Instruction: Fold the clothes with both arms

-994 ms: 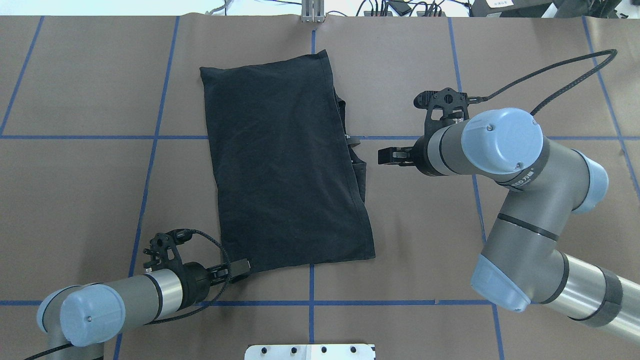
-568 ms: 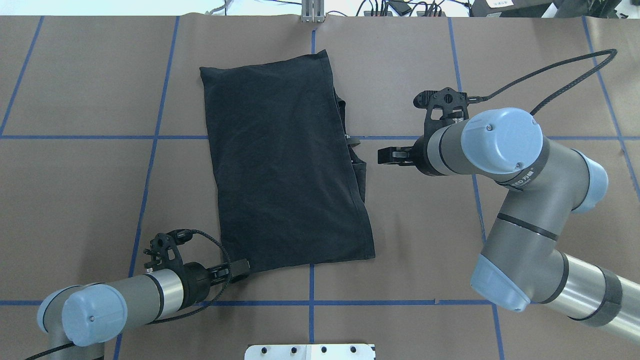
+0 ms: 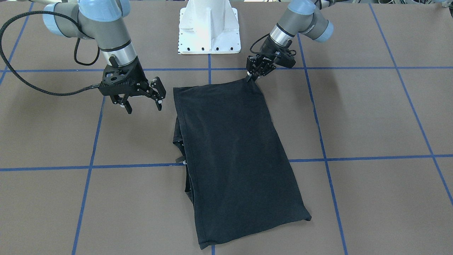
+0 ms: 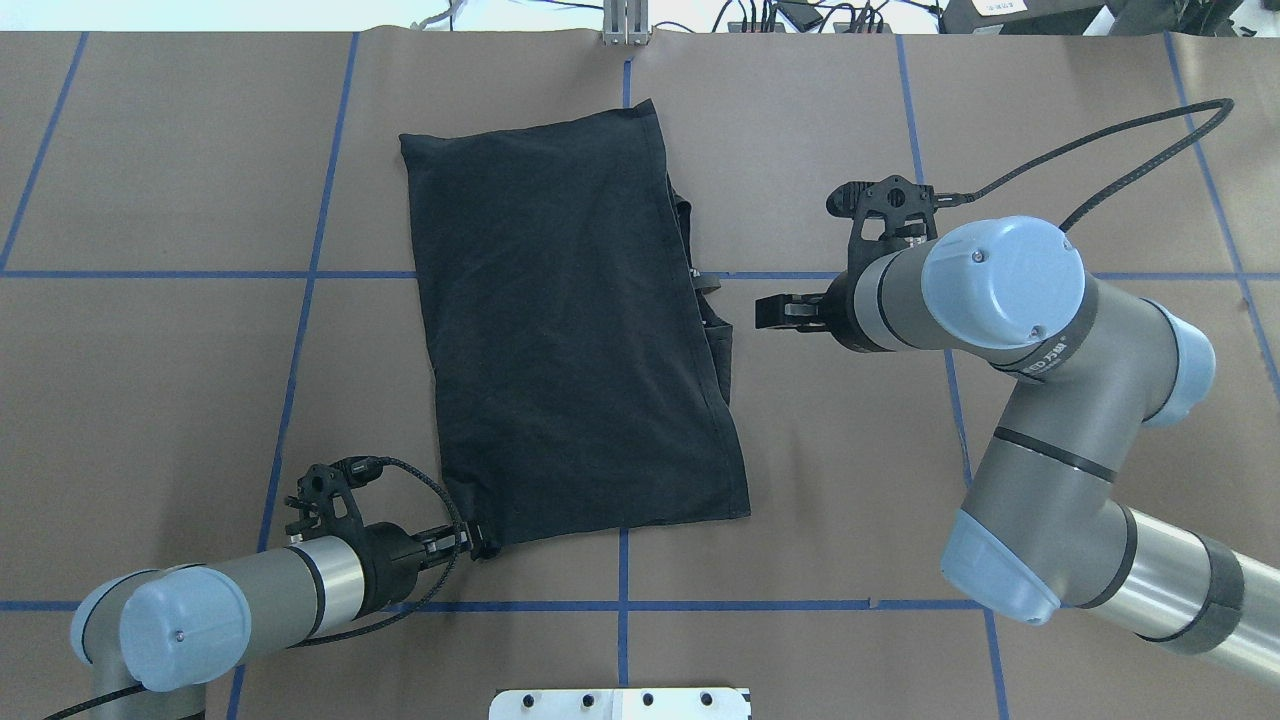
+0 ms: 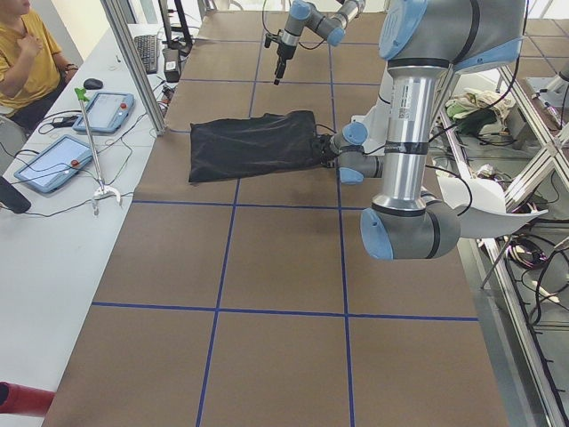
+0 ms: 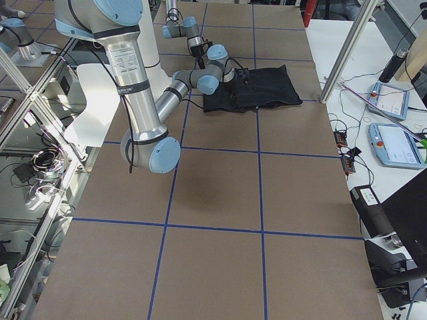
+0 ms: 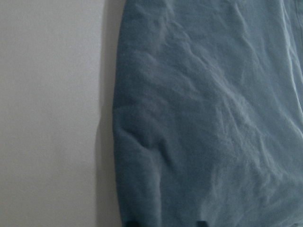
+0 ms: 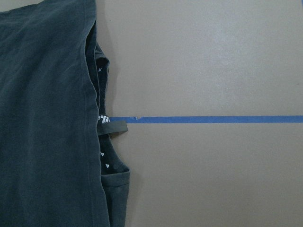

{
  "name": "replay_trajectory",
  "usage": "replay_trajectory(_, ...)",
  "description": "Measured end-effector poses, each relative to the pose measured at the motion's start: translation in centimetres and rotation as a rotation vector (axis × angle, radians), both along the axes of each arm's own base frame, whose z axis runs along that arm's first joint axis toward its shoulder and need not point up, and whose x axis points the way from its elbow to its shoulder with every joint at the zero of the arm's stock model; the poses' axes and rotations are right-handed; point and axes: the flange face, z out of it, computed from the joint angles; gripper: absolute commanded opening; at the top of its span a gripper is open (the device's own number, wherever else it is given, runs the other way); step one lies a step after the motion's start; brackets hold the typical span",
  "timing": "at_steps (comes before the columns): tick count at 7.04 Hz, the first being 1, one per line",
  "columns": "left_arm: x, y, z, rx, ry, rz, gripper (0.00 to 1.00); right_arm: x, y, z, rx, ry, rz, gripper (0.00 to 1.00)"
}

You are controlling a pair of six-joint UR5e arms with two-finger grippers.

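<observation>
Black shirt lies folded lengthwise on the counter. L fingers are closing on its robot-side L corner; R fingers hang spread, just off its R edge. Get R onto the matching corner, then lift both evenly.

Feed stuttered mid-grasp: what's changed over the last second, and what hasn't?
The left gripper is closing its fingers on the T-shirt at its near left corner, bunching that corner slightly. The right gripper stayed open beside the shirt's right edge, and the rest of the shirt lies flat as before.
</observation>
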Motion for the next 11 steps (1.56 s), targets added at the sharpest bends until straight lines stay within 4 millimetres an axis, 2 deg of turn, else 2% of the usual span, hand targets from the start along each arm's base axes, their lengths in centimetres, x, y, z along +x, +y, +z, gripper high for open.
replay_trajectory(2, -0.2, 0.0, -0.1, 0.001, 0.002, 0.0, 0.0, -1.0, 0.8, 0.2, -0.024, -0.006, 0.008, 0.99)
replay_trajectory(6, -0.2, 0.0, -0.4, 0.003, 0.007, 0.002, 0.0, -7.9, 6.5, -0.2, -0.142, -0.083, 0.167, 0.96)
replay_trajectory(8, -0.2, 0.1, -0.4, 0.003, 0.008, 0.001, 0.0, -12.2, 6.7, 1.0, -0.153, -0.118, 0.236, 0.94)
replay_trajectory(9, -0.2, 0.1, -0.4, 0.002, 0.008, 0.001, 0.0, -13.9, 6.8, 1.7, -0.145, -0.124, 0.261, 0.88)
replay_trajectory(10, -0.2, 0.1, -0.4, 0.002, 0.008, 0.001, 0.0, -15.0, 7.1, 2.2, -0.14, -0.128, 0.273, 0.82)
replay_trajectory(11, -0.2, 0.1, -0.4, 0.002, 0.008, 0.001, 0.0, -15.5, 7.5, 2.6, -0.136, -0.128, 0.276, 0.8)
